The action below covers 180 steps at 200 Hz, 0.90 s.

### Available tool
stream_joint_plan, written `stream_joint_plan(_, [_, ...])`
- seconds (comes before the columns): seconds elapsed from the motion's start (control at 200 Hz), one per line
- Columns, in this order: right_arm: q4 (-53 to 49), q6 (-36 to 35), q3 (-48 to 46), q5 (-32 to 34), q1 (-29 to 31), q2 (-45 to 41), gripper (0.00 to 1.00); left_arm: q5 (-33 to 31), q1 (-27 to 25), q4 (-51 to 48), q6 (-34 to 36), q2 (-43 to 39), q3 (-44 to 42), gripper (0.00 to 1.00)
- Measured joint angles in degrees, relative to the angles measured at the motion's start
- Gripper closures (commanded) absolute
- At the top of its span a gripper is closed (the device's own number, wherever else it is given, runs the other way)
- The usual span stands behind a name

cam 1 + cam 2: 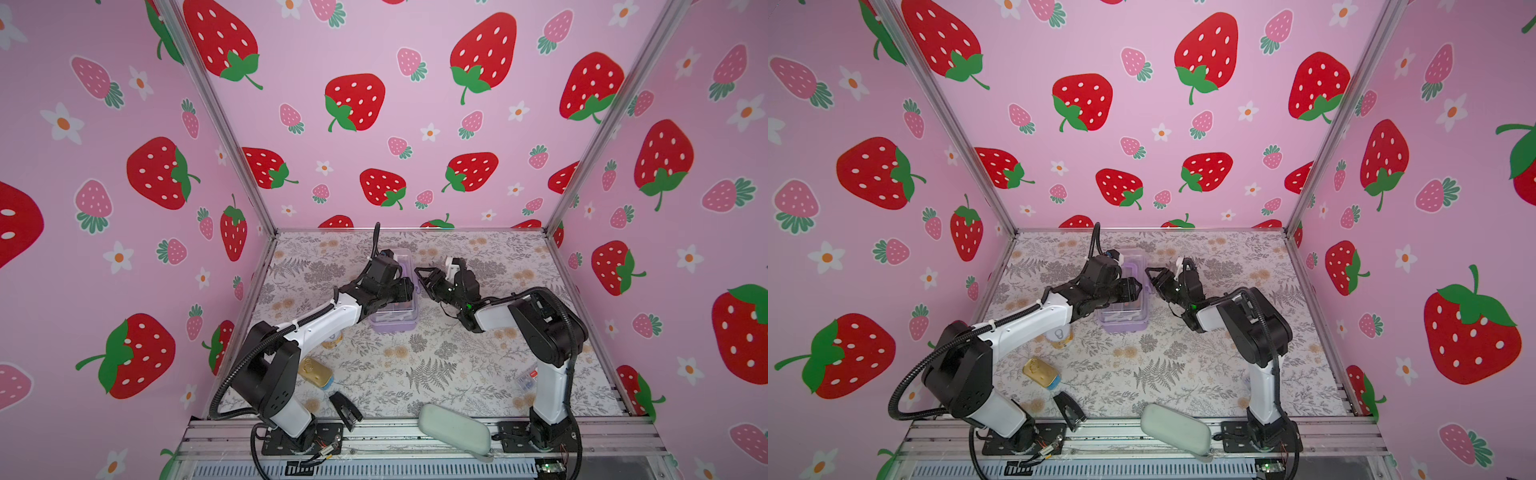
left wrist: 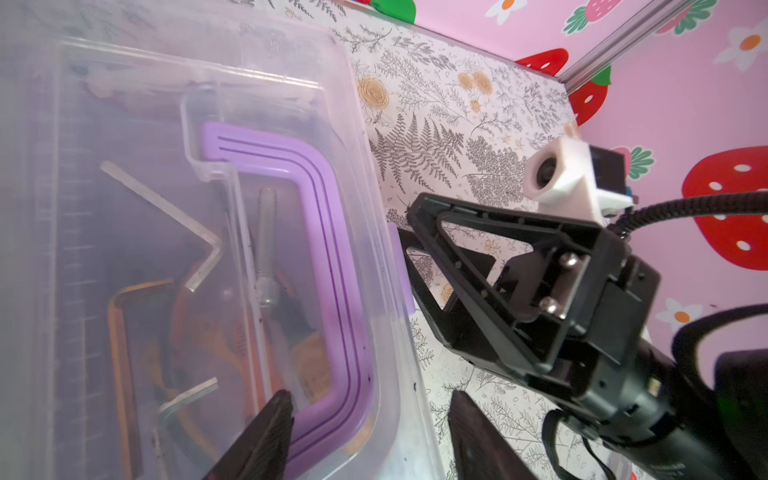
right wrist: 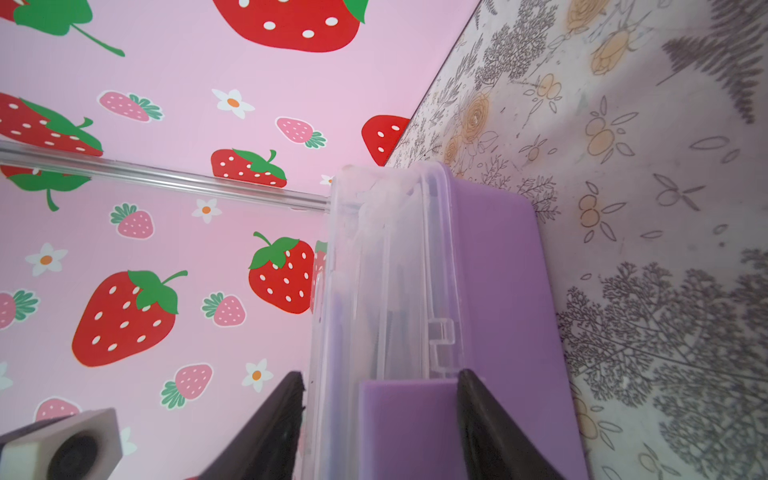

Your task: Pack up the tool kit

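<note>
Lilac tool kit (image 1: 394, 326) sits toward the back of the flowered worktop (image 1: 415, 365); the left fingers (image 2: 270, 432) hang apart over the edge of its clear lid (image 2: 124, 124); the right fingers (image 3: 274, 424) bracket its side latch (image 3: 409, 424), grip unclear.

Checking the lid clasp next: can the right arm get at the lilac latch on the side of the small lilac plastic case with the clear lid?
Probably yes: the right gripper straddles the lilac latch on the side of the small lilac plastic case, and nothing stands in between.
</note>
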Motion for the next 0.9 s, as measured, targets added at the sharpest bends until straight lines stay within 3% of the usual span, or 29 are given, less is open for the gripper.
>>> stream_joint_plan(0.105, [1.6,-0.3,-0.7,-0.5,-0.1,0.2,0.52,0.0,-0.1,-0.1,0.0,0.1,0.1,0.37])
stream_joint_plan(0.37, [3.6,-0.4,-0.7,-2.3,-0.1,0.9,0.58,-0.9,-0.2,-1.3,0.0,0.1,0.6,0.38])
stream_joint_plan(0.9, [7.5,-0.7,-2.3,-6.4,-0.3,4.0,0.49,-2.0,-0.4,-3.0,0.1,0.2,1.3,0.38])
